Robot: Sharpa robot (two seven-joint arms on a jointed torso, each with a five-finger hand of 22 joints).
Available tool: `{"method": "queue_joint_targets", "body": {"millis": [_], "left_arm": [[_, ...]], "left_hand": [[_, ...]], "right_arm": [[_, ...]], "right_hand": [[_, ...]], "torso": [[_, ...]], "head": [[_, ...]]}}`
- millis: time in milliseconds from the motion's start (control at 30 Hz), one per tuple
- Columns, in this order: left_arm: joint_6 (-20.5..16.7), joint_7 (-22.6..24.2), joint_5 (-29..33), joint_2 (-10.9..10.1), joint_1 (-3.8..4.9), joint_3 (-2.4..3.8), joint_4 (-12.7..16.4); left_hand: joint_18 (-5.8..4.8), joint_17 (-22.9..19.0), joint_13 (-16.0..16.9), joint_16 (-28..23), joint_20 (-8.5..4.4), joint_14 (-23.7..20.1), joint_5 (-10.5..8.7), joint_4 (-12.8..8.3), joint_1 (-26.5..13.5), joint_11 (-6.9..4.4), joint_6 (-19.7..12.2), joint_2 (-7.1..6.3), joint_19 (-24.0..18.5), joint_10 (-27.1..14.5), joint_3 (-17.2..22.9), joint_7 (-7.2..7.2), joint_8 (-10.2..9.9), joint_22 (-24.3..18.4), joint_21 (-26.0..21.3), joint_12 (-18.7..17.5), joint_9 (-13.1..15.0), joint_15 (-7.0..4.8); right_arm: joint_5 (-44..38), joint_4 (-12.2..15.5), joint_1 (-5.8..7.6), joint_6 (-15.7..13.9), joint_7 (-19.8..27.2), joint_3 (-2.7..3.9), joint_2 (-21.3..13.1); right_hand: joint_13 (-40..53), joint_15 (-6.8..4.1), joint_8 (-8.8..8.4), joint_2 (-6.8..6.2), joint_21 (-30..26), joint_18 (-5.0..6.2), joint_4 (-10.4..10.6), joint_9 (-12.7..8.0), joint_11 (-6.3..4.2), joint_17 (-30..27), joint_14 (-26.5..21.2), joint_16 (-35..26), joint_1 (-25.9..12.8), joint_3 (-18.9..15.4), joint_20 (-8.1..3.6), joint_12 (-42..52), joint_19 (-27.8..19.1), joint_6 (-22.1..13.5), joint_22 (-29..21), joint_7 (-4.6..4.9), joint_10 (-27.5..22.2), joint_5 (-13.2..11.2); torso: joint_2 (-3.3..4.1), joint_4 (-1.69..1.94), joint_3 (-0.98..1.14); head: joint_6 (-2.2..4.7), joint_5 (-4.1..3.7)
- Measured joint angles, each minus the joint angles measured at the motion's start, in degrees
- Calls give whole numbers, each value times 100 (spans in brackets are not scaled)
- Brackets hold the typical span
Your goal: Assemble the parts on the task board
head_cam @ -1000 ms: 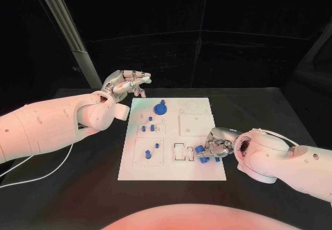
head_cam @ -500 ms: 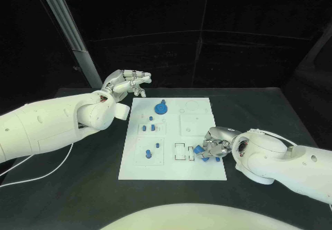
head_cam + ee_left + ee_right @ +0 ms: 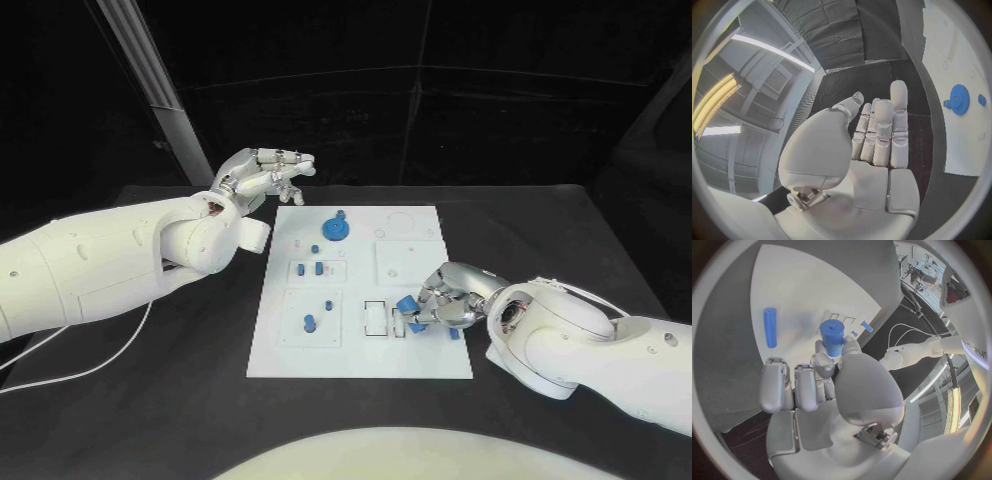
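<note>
While the robot's silver right hand [image 3: 444,298] is hovering over the near right part of the white rectangular task board [image 3: 361,350], it is pinching a short blue plastic cylinder [image 3: 832,337] between its thumb and a finger, with the peg standing roughly upright above the fingertips in the right wrist view. From the head camera, that hand is sitting just beside a pair of narrow rectangular slots [image 3: 378,318] cut into the board, and a second small blue piece [image 3: 453,333] is lying on the board close to the hand. A longer blue plastic rod [image 3: 770,327] is lying flat on the board, apart from the held peg. Farther back, a blue toothed gear [image 3: 335,228] is already sitting on the board.

The white left hand [image 3: 264,173] is hanging above the black bench [image 3: 173,380] just off the board's far left corner, holding nothing, its fingers loosely extended.

To seat the peg well, the right hand likely needs to be keeping it vertical, lining it up over its matching recess before lowering, and pressing straight down without twisting. Which recess it belongs in cannot be told from here.
</note>
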Motion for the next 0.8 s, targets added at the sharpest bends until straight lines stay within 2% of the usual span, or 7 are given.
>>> {"method": "queue_joint_targets", "body": {"millis": [233, 300, 467, 600, 800], "left_arm": [[1, -1, 0, -3, 0, 0, 13], [1, -1, 0, -3, 0, 0, 16], [3, -2, 0, 4, 1, 0, 23], [3, -2, 0, 8, 1, 0, 25], [3, -2, 0, 9, 2, 0, 27]], "left_hand": [[0, 0, -5, 0, 0, 0, 0, 0, 23, 0, 0, 23, 0, 0, 0, 0, 0, 1, 0, 0, 0, 0], [0, 0, -5, 0, 0, 0, 0, 0, 23, 0, 0, 23, 0, 0, 0, 0, 0, 1, 0, 0, 0, 0], [1, 0, -4, 0, 0, 0, 0, 0, 23, 0, 0, 23, 0, 0, 0, 0, 0, 1, 0, 0, 0, 0], [0, 0, -4, 0, 0, 0, 0, 0, 23, 0, 0, 23, 0, 0, 0, 0, 0, 1, 0, 0, 0, 0], [0, 0, -4, 0, 0, 0, 0, 0, 23, 0, 0, 23, 0, 0, 0, 0, 0, -3, 0, 0, 0, 0]], "right_arm": [[251, -56, 0, -135, 56, 0, 176], [316, -97, 0, -135, 58, 0, 255], [444, -194, 1, -103, 45, 1, 440], [519, -265, 1, -51, 8, 1, 582], [580, -363, 2, 60, -73, 1, 677]], "right_hand": [[14, 0, 0, 33, 0, 1, 68, 3, 0, 24, 1, 0, -34, -18, -21, 0, 21, 27, 9, 11, 0, 65], [14, -19, 0, 77, 0, 0, 98, 82, 0, 24, 20, 0, -78, -34, -21, -3, 20, 28, 10, 11, 0, 86], [-11, -23, 0, 187, 0, 0, 159, 153, 0, 42, 18, 23, -249, -95, -21, -72, 20, 89, 9, -14, 0, 87], [-15, -40, 0, 166, 0, 0, 159, 157, -21, 55, 0, 23, -272, -95, -21, -89, 20, 117, 9, -42, 20, 87], [-24, -40, 0, 226, 0, 0, 157, 161, -21, 65, 0, 22, -332, -97, -20, -113, 20, 161, 13, -50, 21, 50]], "torso": [[3, 1, -1], [4, 1, -1], [10, 1, -3], [10, 1, -3], [10, 1, -2]], "head": [[1, 30], [1, 34], [-9, 38], [-13, 47], [-25, 70]]}}
